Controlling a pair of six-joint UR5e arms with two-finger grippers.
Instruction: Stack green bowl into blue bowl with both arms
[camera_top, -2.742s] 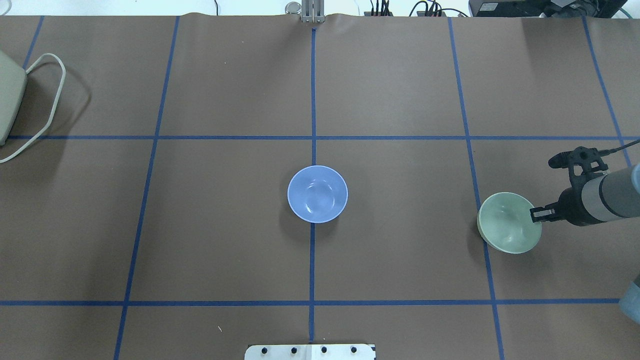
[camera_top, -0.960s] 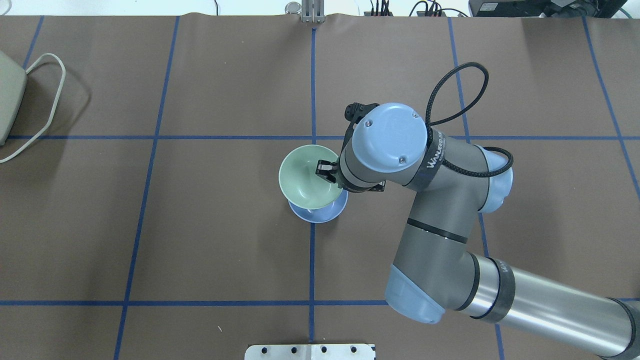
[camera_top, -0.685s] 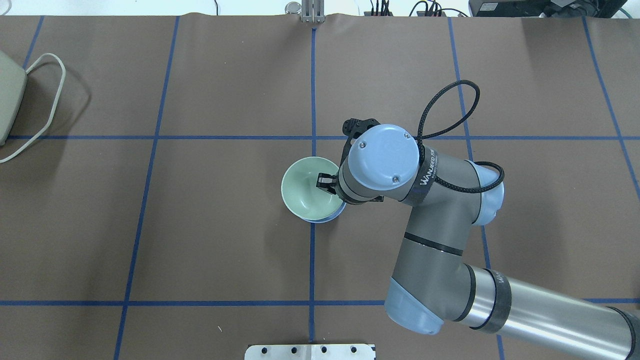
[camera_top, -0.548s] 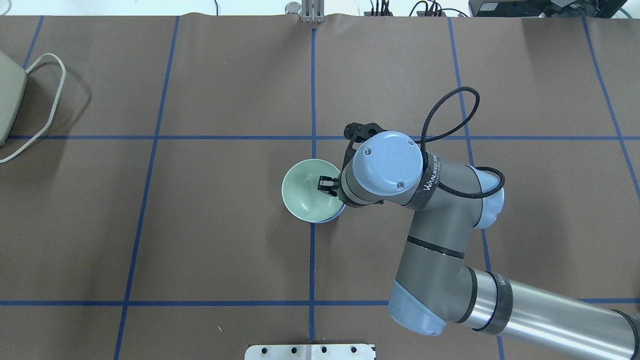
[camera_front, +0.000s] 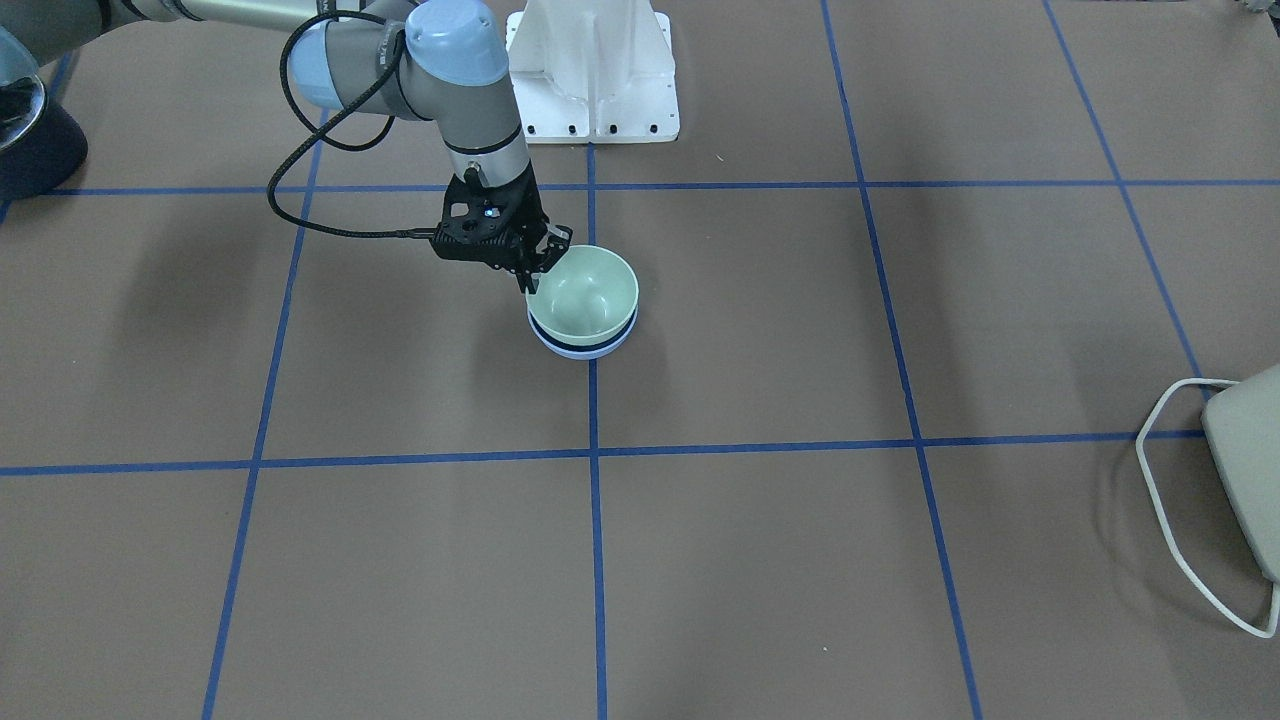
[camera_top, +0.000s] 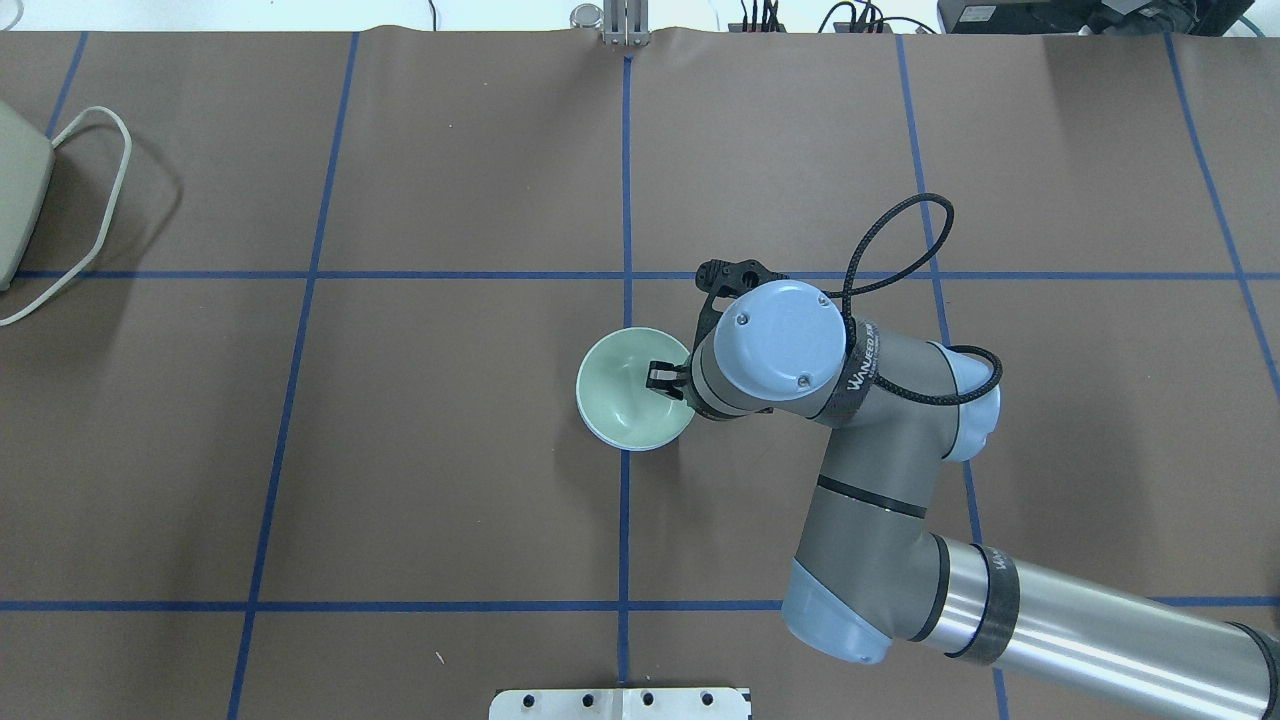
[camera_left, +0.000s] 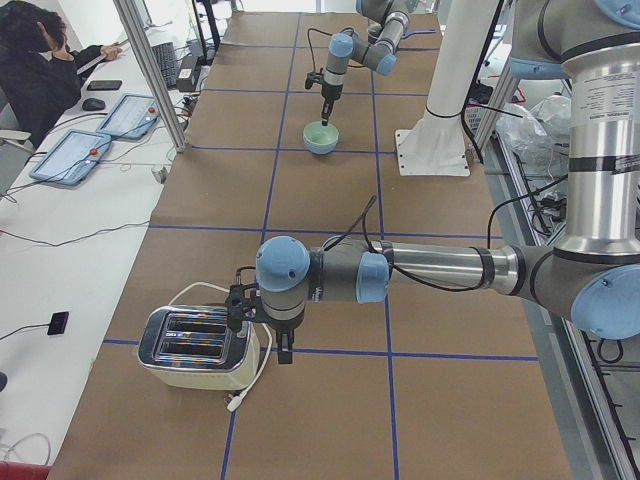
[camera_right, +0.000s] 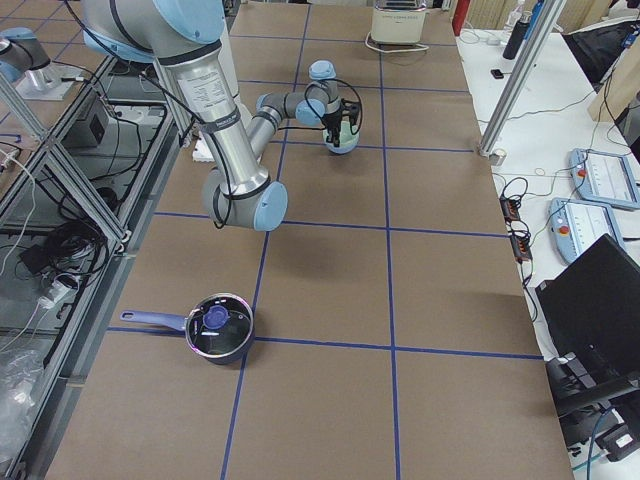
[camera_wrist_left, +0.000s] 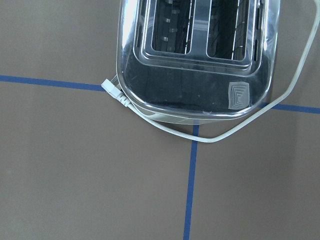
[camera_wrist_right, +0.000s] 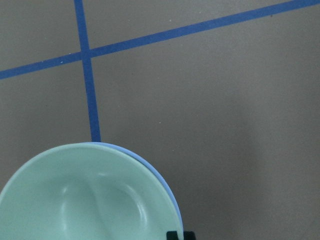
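Observation:
The green bowl (camera_top: 625, 395) sits nested in the blue bowl (camera_front: 580, 351) at the table's middle; only a thin blue rim shows under it. My right gripper (camera_top: 662, 380) is at the green bowl's right rim, one finger inside, shut on the rim. It also shows in the front view (camera_front: 535, 280) and at the bottom of the right wrist view (camera_wrist_right: 175, 235), above the green bowl (camera_wrist_right: 85, 200) and blue rim (camera_wrist_right: 156, 173). My left gripper (camera_left: 285, 352) hangs near the toaster; I cannot tell whether it is open or shut.
A toaster (camera_left: 195, 345) with a white cord stands at the table's far left end; it shows in the upper part of the left wrist view (camera_wrist_left: 195, 50). A dark pot (camera_right: 218, 328) sits at the right end. The white pedestal (camera_front: 592, 70) stands on my side of the bowls.
My right arm carried the green bowl from the table's right side to above the blue bowl and lowered it in. The green bowl now sits lower and centred on the blue one.

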